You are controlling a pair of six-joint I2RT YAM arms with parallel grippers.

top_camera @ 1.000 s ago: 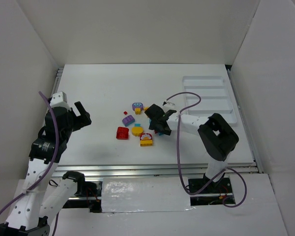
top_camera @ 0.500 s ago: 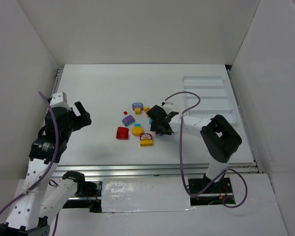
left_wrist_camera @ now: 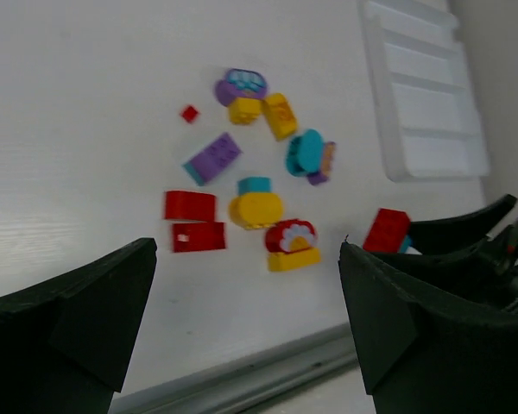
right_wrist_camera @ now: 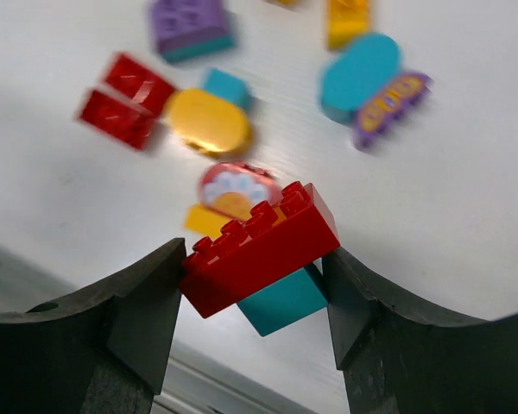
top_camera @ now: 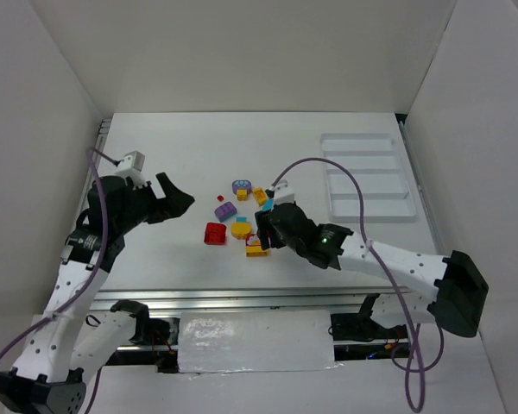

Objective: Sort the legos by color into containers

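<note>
Right gripper [right_wrist_camera: 252, 278] clamps red brick [right_wrist_camera: 259, 246], teal brick [right_wrist_camera: 281, 302] half hidden beneath; left gripper [left_wrist_camera: 246, 259] gapes empty.

Bench: flat white bench top [top_camera: 181, 147], matte, filling the middle of the overhead view.
Walls: plain white panels [top_camera: 242, 52] on its left, far and right sides.
Rail: grooved silver metal rail [top_camera: 242, 298] along the near edge.
Tape: shiny silver strip [top_camera: 250, 332] just before the rail.
</note>
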